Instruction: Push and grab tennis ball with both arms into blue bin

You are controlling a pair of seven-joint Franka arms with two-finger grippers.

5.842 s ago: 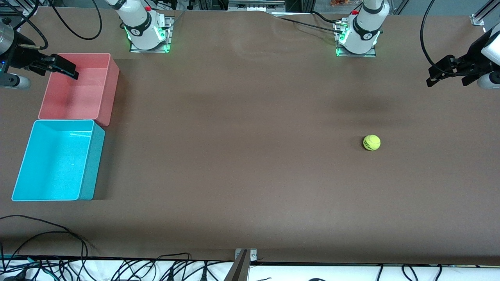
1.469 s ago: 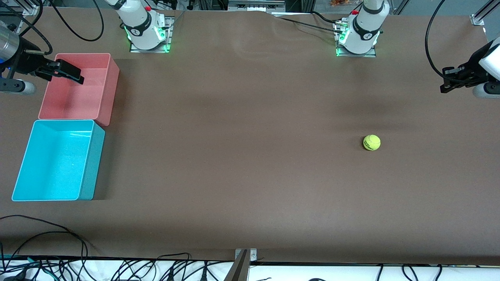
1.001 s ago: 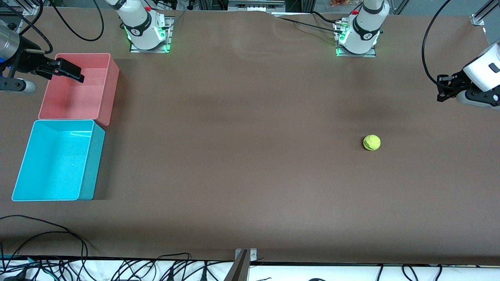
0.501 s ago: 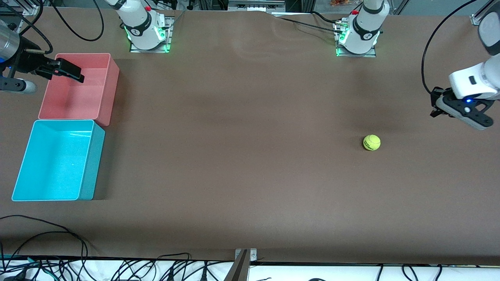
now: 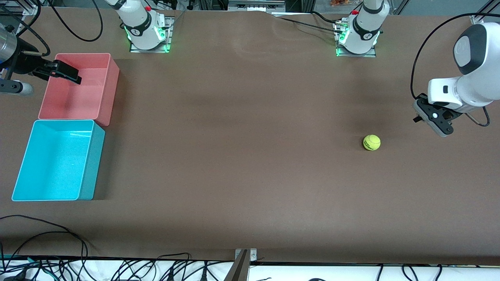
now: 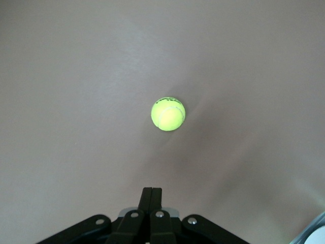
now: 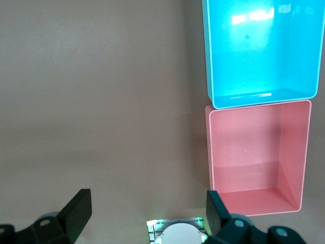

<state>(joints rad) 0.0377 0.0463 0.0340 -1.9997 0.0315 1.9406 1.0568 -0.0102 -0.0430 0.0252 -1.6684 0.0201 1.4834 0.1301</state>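
Front view: tennis ball alone in open room, both end effectors near the counter's ends

Front view puts the tennis ball [image 5: 371,142] on the brown counter [image 5: 250,156] toward the left arm's end, with bare surface all around it and nothing touching it. The left end effector [image 5: 434,119] is up in the air over the counter at about two o'clock from the ball, close to that end's edge. In the left wrist view its fingers [image 6: 151,201] are pressed together, closed on nothing, and the ball [image 6: 168,114] lies apart from their tips.

At the right arm's end, the blue bin [image 5: 23,164] and a pink-red bin [image 5: 47,97] stand touching, short wall to short wall, the blue one nearer the front camera. Both hold nothing. The blue bin's long wall runs close to the counter's end edge. From the ball the blue bin lies at roughly nine o'clock, with a wide bare stretch of counter between them.

The right end effector [image 5: 54,72] hangs over the pink-red bin's rim, at the corner farthest from the camera. In the right wrist view its fingers [image 7: 76,211] are spread wide apart and grip nothing.
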